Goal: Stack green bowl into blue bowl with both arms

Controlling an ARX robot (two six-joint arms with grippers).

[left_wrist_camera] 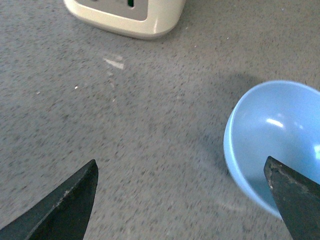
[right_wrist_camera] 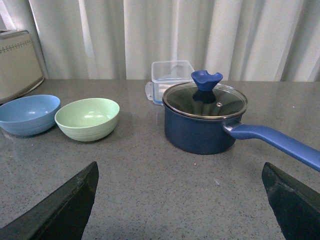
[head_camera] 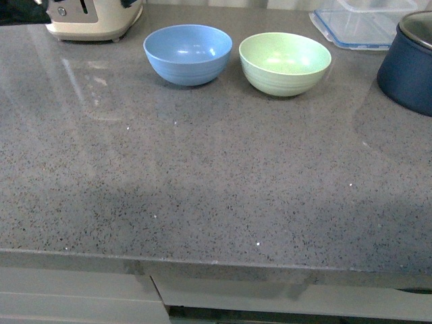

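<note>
Green bowl [head_camera: 285,63] and blue bowl [head_camera: 187,54] stand upright and empty near the table's [head_camera: 202,202] far edge, side by side with a small gap, blue nearer the far left corner. Nothing is stacked yet, so I judge the whole task is left: grasp, lift, nest. Left gripper [left_wrist_camera: 180,205] hangs with fingers wide apart just beside the blue bowl. Right gripper [right_wrist_camera: 180,205] is likewise spread and holds nothing, well back from both bowls. Count: one green bowl, one blue bowl, one pot [head_camera: 408,64], one container [head_camera: 361,23], one toaster [head_camera: 94,17], two grippers.

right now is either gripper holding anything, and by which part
Nothing is held. The left gripper and right gripper are open and empty; the blue bowl and green bowl sit on the counter.
</note>
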